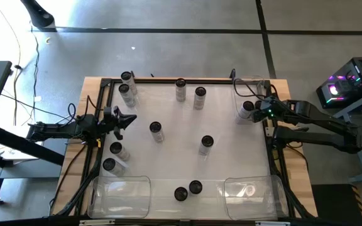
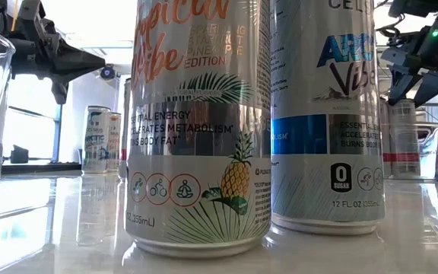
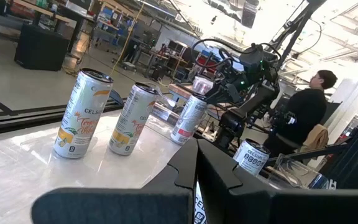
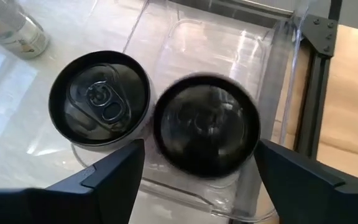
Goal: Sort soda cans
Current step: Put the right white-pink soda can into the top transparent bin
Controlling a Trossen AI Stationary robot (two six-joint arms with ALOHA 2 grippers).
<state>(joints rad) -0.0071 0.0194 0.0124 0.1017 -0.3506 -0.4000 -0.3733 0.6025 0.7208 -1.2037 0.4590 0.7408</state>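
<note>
- while soda cans (image 1: 156, 131) stand scattered across the white surface (image 1: 175, 160), a clear bin (image 4: 229, 56) holds two.
- right pincer (image 4: 194, 165), fingers apart, hovers over one there.
- left pincer (image 1: 126, 120) together, empty.

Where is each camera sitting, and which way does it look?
High view: above, straight down on the table; both arms show.
Low view: at tabletop height, facing two soda cans.
Left wrist view: on the left arm, across the table; its shut left gripper shows.
Right wrist view: looking down between open right gripper fingers at a can in a bin.
Shared: the right arm.
</note>
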